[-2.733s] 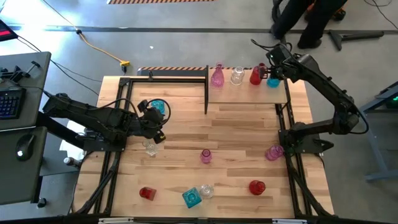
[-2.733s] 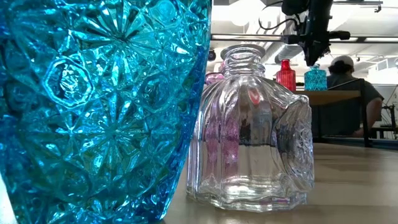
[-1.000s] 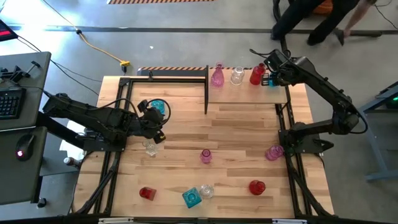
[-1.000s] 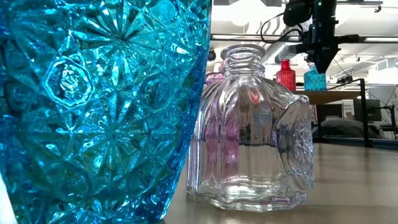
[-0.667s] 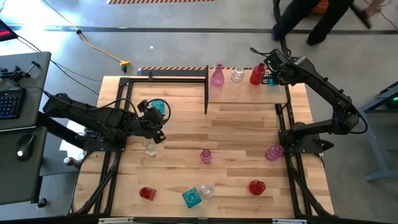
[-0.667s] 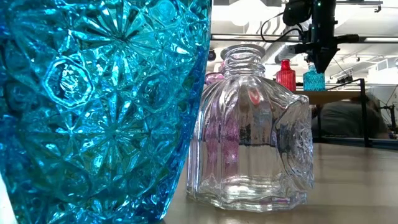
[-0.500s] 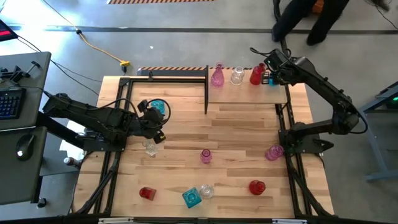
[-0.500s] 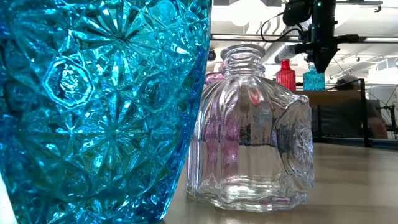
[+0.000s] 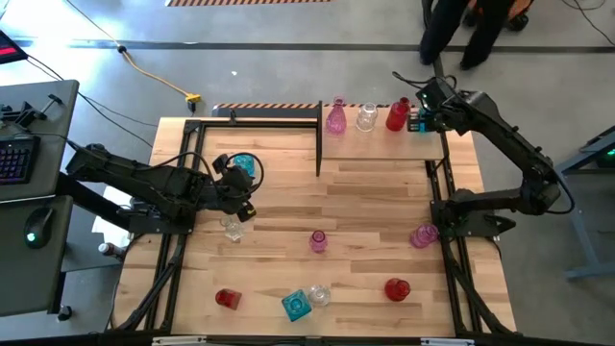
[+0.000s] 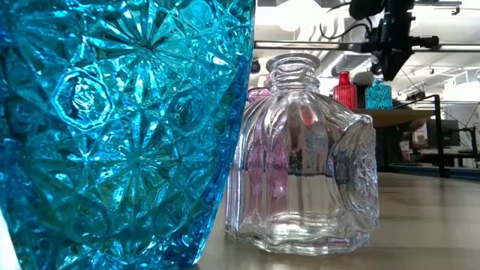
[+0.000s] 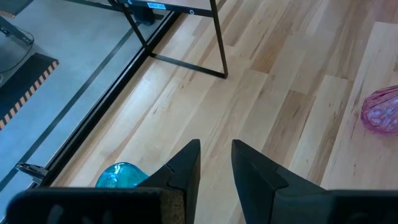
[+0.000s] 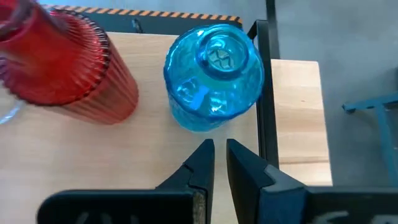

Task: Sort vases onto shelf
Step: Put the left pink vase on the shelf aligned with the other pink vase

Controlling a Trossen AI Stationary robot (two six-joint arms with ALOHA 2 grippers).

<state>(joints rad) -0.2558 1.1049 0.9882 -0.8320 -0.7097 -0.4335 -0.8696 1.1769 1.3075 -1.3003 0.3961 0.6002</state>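
Note:
The shelf (image 9: 384,146) stands at the table's far right. On it stand a pink vase (image 9: 335,118), a clear vase (image 9: 366,117), a red vase (image 9: 396,115) and a teal vase (image 9: 420,124) in a row. My right gripper (image 12: 221,149) hovers shut just above and beside the teal vase (image 12: 214,78), touching nothing; in the low view it (image 10: 392,71) hangs over that vase (image 10: 379,96). My left gripper (image 11: 216,149) waits open over the table's left part, next to another teal vase (image 11: 121,176), with nothing between its fingers.
Loose vases stand on the table: clear (image 9: 233,229), clear, pink (image 9: 318,240), pink (image 9: 423,235), red (image 9: 397,287), red (image 9: 227,298), teal (image 9: 296,305). The last teal vase (image 10: 112,127) and a clear one (image 10: 307,157) fill the low view. A person (image 9: 471,29) stands beyond the far edge.
My right gripper has kept about the same height by the teal vase on the shelf and drawn slightly toward the table's right edge, staying shut. The vase has stayed standing on the shelf.

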